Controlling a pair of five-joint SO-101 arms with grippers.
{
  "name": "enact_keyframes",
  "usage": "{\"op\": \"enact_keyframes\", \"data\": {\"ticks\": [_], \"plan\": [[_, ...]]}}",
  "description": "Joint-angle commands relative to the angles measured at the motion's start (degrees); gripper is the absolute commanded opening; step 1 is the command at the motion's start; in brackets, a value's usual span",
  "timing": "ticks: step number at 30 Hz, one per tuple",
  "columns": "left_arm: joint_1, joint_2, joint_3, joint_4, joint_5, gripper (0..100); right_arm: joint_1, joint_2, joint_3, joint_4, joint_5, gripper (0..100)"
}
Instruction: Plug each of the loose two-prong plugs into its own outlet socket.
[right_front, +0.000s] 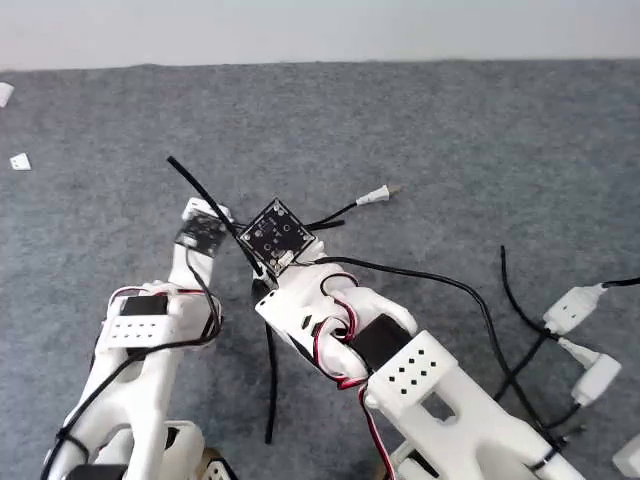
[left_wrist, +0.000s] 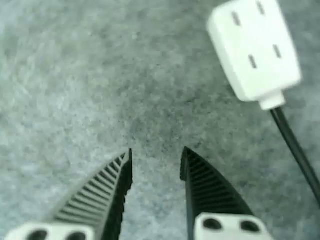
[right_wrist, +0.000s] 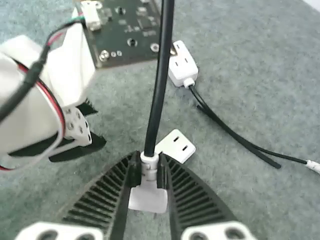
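- One plug (right_wrist: 147, 197) is clamped, unseated, in the right gripper (right_wrist: 145, 185).
- The left gripper (left_wrist: 156, 170) is spread open near an empty socket (left_wrist: 255, 47).
- Another plug (right_front: 375, 197) is left at the table's (right_front: 480, 150) one o'clock.

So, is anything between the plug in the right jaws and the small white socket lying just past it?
Nothing visible does. The plug is clamped in the right jaws, and only bare carpet separates it from the socket; its own black cable passes beside.
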Motion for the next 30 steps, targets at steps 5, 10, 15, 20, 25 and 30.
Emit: {"op": "enact_keyframes", "data": {"ticks": [5,10,15,20,25,30], "plan": [[5.27,-16.00,8.48,1.32,-8.62,14,-0.48,0.66,-0.79,-0.66,0.79,0.8],[7.30,-25.14,12.88,3.16,-9.93,14,-0.57,0.57,-0.79,-0.57,0.62,0.8],[3.34,-29.27,15.69,-3.60,2.20,14,1.27,1.27,-0.44,-3.47,-2.81,0.8],[-0.09,-32.00,18.42,-12.22,20.13,14,5.85,4.88,1.58,-12.00,-12.13,0.8],[-0.88,-35.69,19.82,-12.92,21.10,14,7.25,13.93,-0.70,-16.04,-16.62,0.8],[-0.88,-38.77,21.32,-12.75,21.10,14,6.99,23.60,-6.86,-16.22,-19.08,0.8]]}}
